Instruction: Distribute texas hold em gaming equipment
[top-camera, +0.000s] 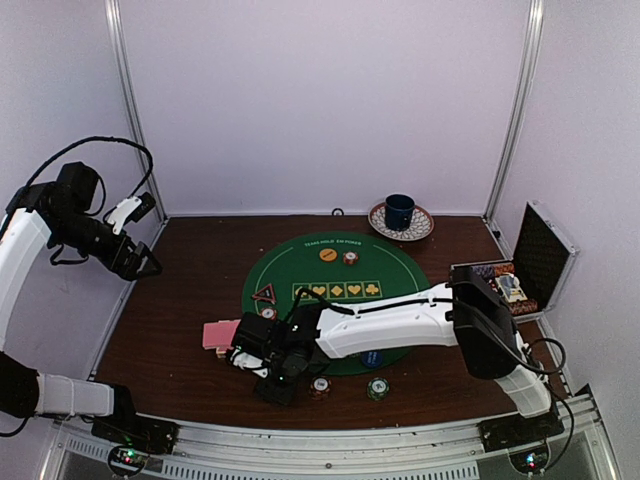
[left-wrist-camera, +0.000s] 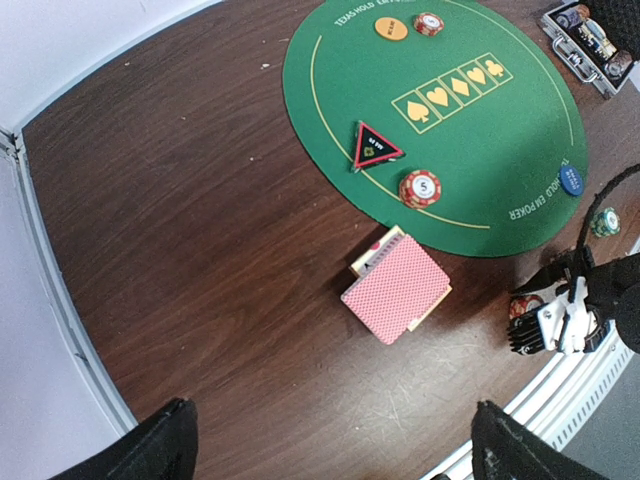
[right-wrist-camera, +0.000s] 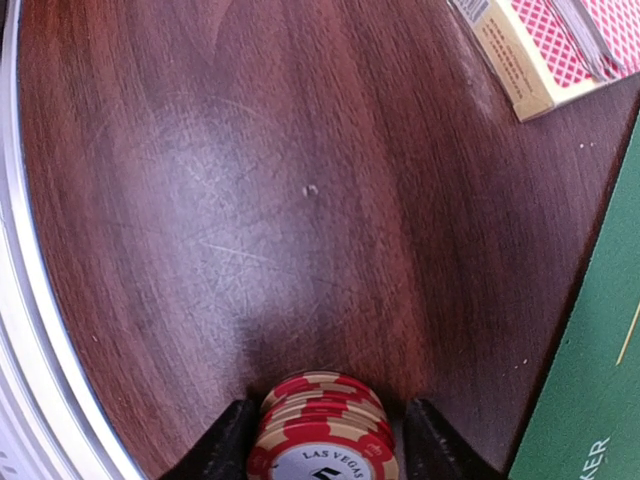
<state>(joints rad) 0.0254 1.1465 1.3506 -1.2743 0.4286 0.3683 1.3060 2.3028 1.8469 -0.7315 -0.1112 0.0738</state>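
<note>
Placing step, seemingly: right fingers (right-wrist-camera: 228, 448) straddle the red chip stack (right-wrist-camera: 322, 412) on the near table (right-wrist-camera: 200, 200); a firm pinch I cannot tell. Left fingers (left-wrist-camera: 165, 440) gape wide, empty. Next: open the fingers, lift away empty.

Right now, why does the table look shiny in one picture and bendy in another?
Right wrist view: light glare makes a pale patch on the dark brown wooden table, beyond the red-and-cream striped poker chip stack. Left wrist view: the wide lens curves the table's edge and stretches the round green felt mat. Top external view: even light.

Top: high, looking down. Left wrist: far, overlooking mat (left-wrist-camera: 500, 150). Right wrist: close; cards (right-wrist-camera: 565, 42) shared.
</note>
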